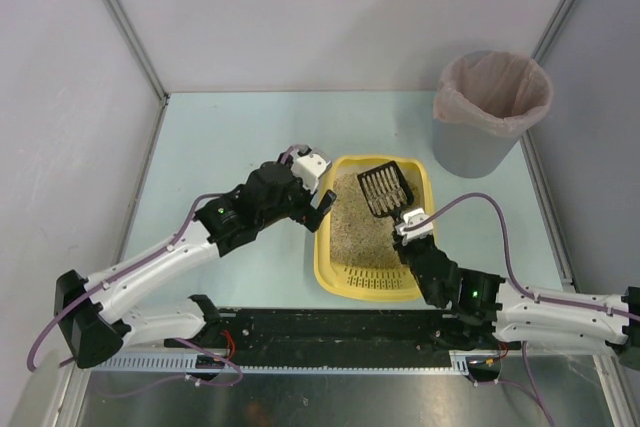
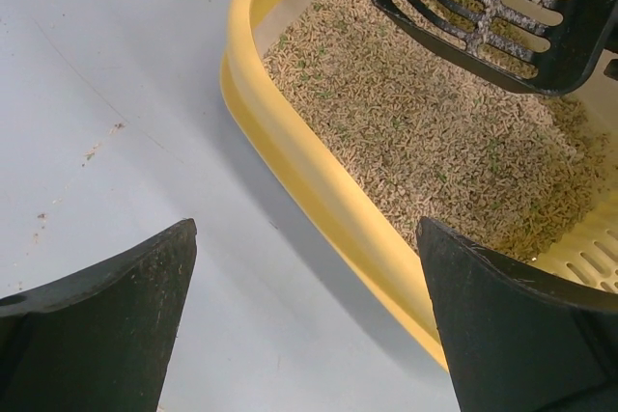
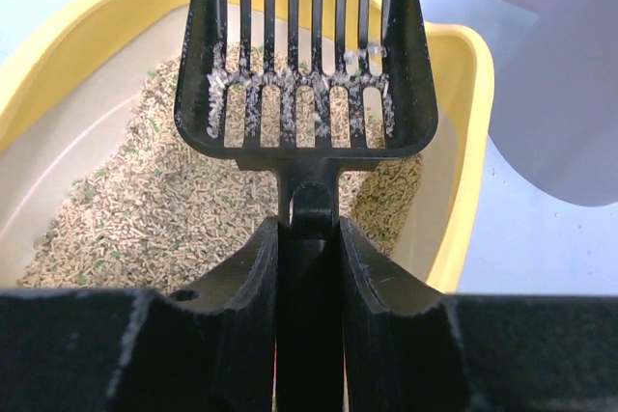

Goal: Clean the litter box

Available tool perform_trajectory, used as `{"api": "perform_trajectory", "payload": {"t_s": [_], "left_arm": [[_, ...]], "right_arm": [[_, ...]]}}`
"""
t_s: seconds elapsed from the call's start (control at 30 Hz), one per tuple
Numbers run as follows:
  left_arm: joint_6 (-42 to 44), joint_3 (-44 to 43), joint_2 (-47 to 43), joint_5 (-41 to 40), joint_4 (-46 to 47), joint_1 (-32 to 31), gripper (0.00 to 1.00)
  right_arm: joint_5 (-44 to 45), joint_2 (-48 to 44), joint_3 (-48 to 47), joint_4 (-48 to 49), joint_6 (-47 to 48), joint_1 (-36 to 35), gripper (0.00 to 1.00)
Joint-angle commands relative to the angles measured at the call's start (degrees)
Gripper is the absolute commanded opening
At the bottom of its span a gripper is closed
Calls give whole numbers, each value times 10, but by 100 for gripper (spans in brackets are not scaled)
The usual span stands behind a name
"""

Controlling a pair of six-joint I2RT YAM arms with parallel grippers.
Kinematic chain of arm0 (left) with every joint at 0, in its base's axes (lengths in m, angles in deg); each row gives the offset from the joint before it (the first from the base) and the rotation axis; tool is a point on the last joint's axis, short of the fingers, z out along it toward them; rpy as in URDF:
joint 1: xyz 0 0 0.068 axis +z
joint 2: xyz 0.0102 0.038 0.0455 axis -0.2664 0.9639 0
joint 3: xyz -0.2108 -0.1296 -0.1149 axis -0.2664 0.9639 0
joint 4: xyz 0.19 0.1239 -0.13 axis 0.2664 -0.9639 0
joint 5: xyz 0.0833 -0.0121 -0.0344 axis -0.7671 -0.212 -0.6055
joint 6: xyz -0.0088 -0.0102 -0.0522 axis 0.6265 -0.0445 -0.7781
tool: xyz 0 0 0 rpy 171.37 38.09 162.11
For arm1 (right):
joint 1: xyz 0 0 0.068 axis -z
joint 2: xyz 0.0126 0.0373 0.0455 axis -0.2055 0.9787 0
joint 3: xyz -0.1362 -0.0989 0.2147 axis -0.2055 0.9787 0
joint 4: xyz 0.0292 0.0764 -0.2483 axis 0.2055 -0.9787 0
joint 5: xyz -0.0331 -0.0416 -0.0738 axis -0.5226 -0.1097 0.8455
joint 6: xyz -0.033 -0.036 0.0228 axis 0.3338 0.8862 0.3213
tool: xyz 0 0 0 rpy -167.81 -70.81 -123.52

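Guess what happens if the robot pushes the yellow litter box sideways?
It would probably slide rather than tip: the litter box is shallow and sits flat on the smooth table. The litter likely makes it fairly heavy, and the loose pellets may shift.

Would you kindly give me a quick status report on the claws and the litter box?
Right claw shut on black scoop handle, scoop over the litter. Left claw open, empty, by litter box left wall. Nothing seen in the way.
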Motion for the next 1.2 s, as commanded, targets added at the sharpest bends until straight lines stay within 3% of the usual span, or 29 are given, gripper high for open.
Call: {"api": "perform_trajectory", "payload": {"t_s": [0.0,0.3,0.5,0.77,0.9,1.17], "left_arm": [[10,8,-17,7,27,-2,100],[-123,4,48,113,48,-1,100],[-198,12,96,120,47,24,100],[-223,17,105,97,47,46,99],[-212,28,120,59,48,46,97],[-181,24,152,28,47,45,81]], "right_arm": [[-10,15,-82,-138,-112,6,0],[-115,62,-213,-449,-315,9,0],[-218,97,-296,-585,-382,62,0],[-327,169,-399,-699,-376,123,0],[-364,195,-432,-702,-361,161,0],[-424,284,-494,-708,-297,165,0]]}}
